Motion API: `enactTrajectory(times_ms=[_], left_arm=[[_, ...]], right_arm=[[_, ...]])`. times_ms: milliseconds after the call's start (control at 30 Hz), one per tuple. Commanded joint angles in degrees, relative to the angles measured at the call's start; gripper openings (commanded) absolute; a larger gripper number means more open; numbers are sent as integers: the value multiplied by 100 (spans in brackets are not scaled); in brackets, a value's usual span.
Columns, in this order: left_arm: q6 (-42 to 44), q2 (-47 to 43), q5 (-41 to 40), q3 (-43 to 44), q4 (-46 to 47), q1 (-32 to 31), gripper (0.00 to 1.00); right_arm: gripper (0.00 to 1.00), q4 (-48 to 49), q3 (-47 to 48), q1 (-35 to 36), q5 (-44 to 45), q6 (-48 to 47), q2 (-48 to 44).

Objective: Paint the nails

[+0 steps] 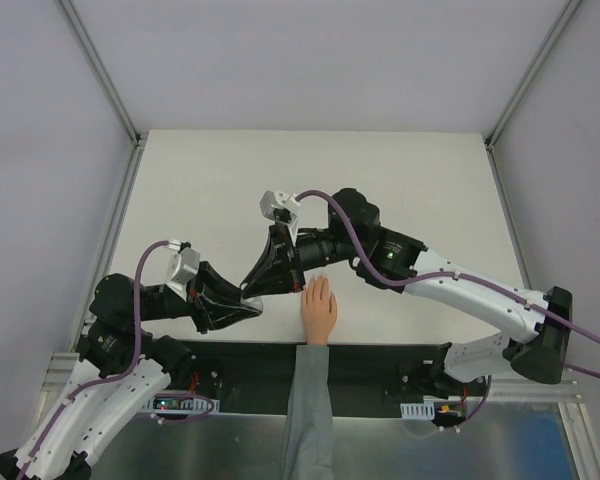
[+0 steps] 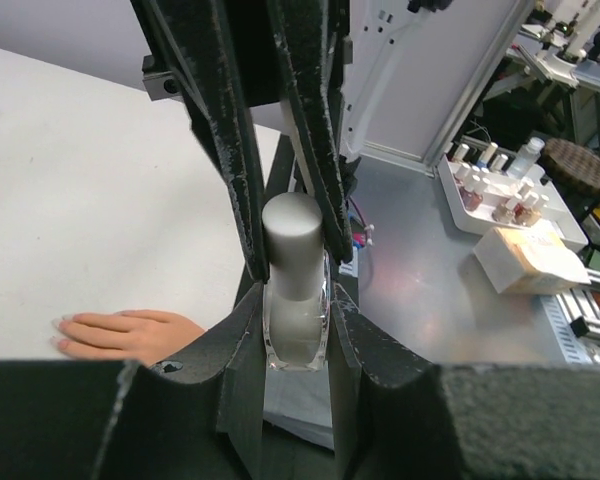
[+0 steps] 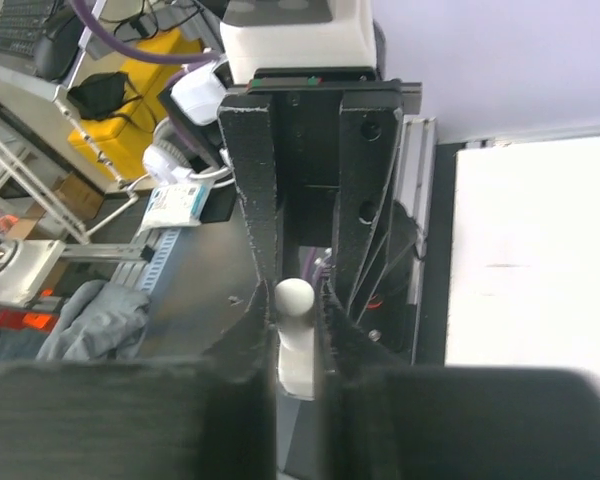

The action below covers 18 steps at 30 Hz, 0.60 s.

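Two grippers on one polish bottle, just beside the small hand

From above, the left gripper and right gripper are just black wedges meeting tip to tip, left of the hand lying flat at the near edge of the table. The left wrist view shows more: the left jaws are clamped on the glass bottle and the right jaws are pressed against its white cap. Only that view picks out the nails, pale and pinkish.

Nothing can be read in any view. The white packet in the right wrist view carries dark print, too blurred to make out. Any labels on the small bottles in the left wrist view are too small to tell.
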Motion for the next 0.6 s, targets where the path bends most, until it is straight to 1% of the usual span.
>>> enactTrajectory(times_ms=[0,33,67,100,133,167,200,233,267,300,333,367,433,567], left_arm=[[282,111,-1208,305,101,37,0],[353,155,-1384,332,57,37,0],[510,190,-1821,358,21,37,0],[573,295,-2034,411,21,37,0],[669,366,-2263,446,-127,37,0],[844,427,-2691,464,-137,37,0],[915,602,-2983,490,-155,37,0],[951,691,-3229,490,-155,37,0],[1047,805,-3415,499,-155,37,0],[1083,1084,-3712,569,-155,37,0],[1083,1235,-3767,613,-137,46,0],[1083,1393,-3777,648,-120,37,0],[1013,1728,-3698,701,-24,37,0],[881,1817,-3356,544,214,37,0]], right_arm=[[1,318,-268,57,192,90,-260],[1,283,-347,83,413,81,-392],[1,239,-400,118,693,73,-445],[1,-22,-444,240,1331,-58,-506],[1,-216,-419,346,1790,-129,-568],[1,-427,-366,504,2430,-190,-586],[1,-1134,-87,1097,4899,-443,-577],[1,-1541,133,1503,6681,-385,-499],[1,-2120,483,1838,8317,112,-124],[1,-2674,713,2207,9761,412,62],[1,-2697,959,2297,10054,441,212],[1,-2827,1083,2342,10170,511,518],[1,-2899,1338,2325,9890,494,731],[1,-2627,1366,2290,9320,232,794]])
